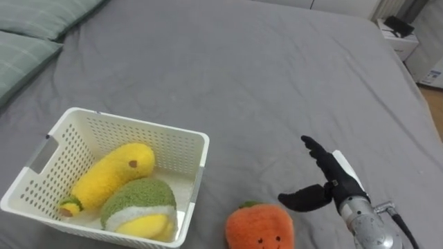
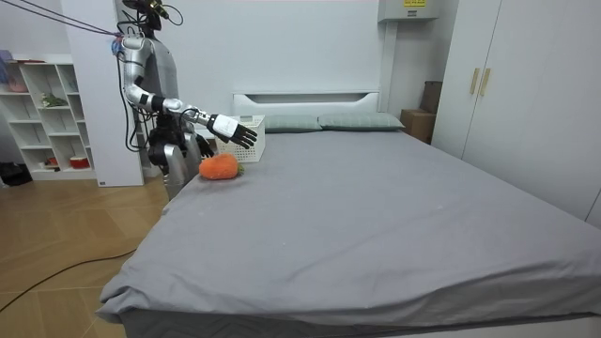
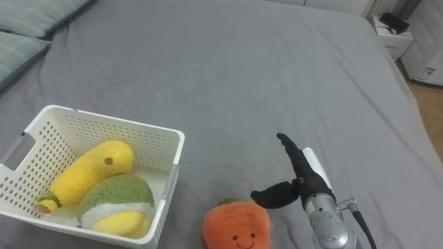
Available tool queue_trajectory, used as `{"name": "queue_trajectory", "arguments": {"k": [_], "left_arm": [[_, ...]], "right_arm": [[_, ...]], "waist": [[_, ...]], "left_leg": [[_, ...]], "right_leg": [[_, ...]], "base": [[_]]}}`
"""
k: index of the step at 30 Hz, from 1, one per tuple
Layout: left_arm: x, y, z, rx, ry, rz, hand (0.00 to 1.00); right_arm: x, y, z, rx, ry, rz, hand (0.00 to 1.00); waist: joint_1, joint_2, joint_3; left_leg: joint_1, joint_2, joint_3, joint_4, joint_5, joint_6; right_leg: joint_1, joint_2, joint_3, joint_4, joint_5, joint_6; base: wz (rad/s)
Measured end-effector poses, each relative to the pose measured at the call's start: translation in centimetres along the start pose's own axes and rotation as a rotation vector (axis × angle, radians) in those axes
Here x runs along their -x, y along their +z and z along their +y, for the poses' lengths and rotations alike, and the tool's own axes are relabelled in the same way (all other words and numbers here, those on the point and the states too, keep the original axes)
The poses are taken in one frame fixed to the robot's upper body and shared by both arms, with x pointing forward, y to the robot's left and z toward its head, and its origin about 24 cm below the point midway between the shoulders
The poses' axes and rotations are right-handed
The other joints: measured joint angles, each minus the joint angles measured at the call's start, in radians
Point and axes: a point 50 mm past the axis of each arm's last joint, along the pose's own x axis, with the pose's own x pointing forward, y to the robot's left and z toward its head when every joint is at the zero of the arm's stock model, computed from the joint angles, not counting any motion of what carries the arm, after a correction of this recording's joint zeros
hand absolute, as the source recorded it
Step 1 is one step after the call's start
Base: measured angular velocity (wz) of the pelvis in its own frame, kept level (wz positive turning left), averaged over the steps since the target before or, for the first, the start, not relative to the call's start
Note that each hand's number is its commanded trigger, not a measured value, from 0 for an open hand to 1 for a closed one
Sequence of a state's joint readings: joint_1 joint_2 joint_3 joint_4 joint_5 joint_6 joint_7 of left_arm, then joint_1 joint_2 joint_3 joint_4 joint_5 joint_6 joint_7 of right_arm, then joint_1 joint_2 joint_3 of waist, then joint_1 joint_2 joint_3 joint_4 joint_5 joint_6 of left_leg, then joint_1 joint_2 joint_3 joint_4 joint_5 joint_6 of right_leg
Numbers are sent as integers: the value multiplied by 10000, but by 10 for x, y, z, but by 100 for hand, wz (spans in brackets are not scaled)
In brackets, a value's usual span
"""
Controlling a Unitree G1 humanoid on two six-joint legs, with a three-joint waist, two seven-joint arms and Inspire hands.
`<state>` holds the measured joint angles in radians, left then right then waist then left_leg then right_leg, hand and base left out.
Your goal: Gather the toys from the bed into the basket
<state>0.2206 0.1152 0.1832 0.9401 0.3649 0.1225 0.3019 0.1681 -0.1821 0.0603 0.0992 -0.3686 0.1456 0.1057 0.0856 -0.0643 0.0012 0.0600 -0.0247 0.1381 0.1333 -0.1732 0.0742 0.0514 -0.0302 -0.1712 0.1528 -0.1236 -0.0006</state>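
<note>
Orange plush toy (image 1: 259,227) lying on grey bed (image 1: 263,83).
Right robot hand (image 1: 338,184) is hovering open just beside it; eye views are showing two toys (image 1: 111,173) inside the basket (image 1: 131,124), room view the robot standing bedside.

Open bed (image 1: 263,83) surrounds the orange toy (image 1: 259,227); basket (image 1: 138,122) wall just left.

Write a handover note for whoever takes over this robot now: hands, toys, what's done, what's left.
Right hand: open, holding nothing, over the bed just right of the orange toy.
Left hand: low by the bed's edge.
Done: yellow toy and green toy lie in the basket.
Left: the orange toy, on the bed beside the basket, goes in.
</note>
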Motion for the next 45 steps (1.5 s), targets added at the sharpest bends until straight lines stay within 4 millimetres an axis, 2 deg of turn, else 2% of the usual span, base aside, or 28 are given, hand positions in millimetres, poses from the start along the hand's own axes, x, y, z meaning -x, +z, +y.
{"name": "queue_trajectory", "arguments": {"k": [3,8,15,20,23,25,26,28,29,30,32,35,37,39,45], "left_arm": [[0,1,0,12,-19,-22,0],[0,2,-3,-38,-96,-69,0],[1,3,-4,-125,-184,-138,0],[1,4,-5,-230,-227,-195,0],[1,4,-5,-248,-228,-228,0],[2,5,-6,-366,-278,-280,0],[2,5,-6,-375,-280,-282,0],[2,0,-6,-417,-268,-179,0],[2,0,-5,-429,-260,-174,0],[2,-2,-5,-448,-255,-124,0],[3,-4,-5,-464,-261,-72,0],[3,-9,-5,-552,-228,88,0],[3,-11,-4,-581,-79,166,0],[3,-13,-4,-615,-73,237,0],[4,-19,-3,-686,-61,407,0]], "right_arm": [[0,-2,5,417,268,127,0],[0,-13,28,774,1551,644,0],[2,-12,44,1156,2577,627,0],[3,-20,51,1183,3075,976,0],[3,-21,51,1357,3160,1096,0],[3,-21,51,1591,3131,1116,2],[3,-21,51,1592,3140,1118,14],[4,-21,52,1577,3353,1135,29],[4,-22,53,1568,3409,1152,42],[5,-23,54,1546,3485,1197,50],[6,-24,55,1516,3572,1258,70],[5,-26,56,1480,3580,1349,80],[5,-29,57,1471,3540,1502,82],[5,-33,58,1462,3563,1632,85],[8,-40,67,1519,3954,1951,92]], "waist": [[40,-9,-7],[58,-86,-52],[74,-107,-29],[131,-149,-7],[251,-225,42],[313,-291,36],[319,-313,28],[360,-386,-1],[360,-399,-7],[361,-417,-15],[361,-439,-3],[417,-486,4],[494,-556,-16],[568,-594,-3],[603,-602,-9]], "left_leg": [[-13,-2,-18,1,-4,-2],[5,-7,-23,14,-4,0],[-5,-14,-48,14,-8,5],[-55,-23,-55,19,-24,20],[-80,-24,-56,23,-27,18],[-138,-24,-77,28,-28,17],[-153,-24,-73,26,-27,17],[-228,-20,-57,33,-25,17],[-227,-19,-54,31,-25,17],[-220,-16,-53,28,-26,17],[-216,-16,-54,26,-26,17],[-229,-11,-67,18,-26,17],[-317,-9,-68,20,-26,15],[-366,-8,-63,31,-25,15],[-578,-8,-65,92,-26,15]], "right_leg": [[-6,0,5,-4,-4,4],[3,5,22,-1,-4,4],[15,-8,-26,5,-4,5],[-2,-13,-20,6,-7,10],[-24,-10,-16,-3,-8,12],[-66,-9,-27,-8,-8,11],[-89,-9,-16,-6,-7,11],[-186,-2,35,-6,-7,11],[-190,0,35,-11,-7,11],[-190,3,35,-15,-7,11],[-195,5,38,-18,-7,11],[-207,10,21,-26,-7,11],[-291,14,-14,-26,-7,11],[-340,14,-12,-27,-6,10],[-532,6,-42,-22,-6,9]], "base": [[1],[0],[0],[0],[0],[0],[0],[0],[0],[0],[0],[0],[0],[0],[0]]}}
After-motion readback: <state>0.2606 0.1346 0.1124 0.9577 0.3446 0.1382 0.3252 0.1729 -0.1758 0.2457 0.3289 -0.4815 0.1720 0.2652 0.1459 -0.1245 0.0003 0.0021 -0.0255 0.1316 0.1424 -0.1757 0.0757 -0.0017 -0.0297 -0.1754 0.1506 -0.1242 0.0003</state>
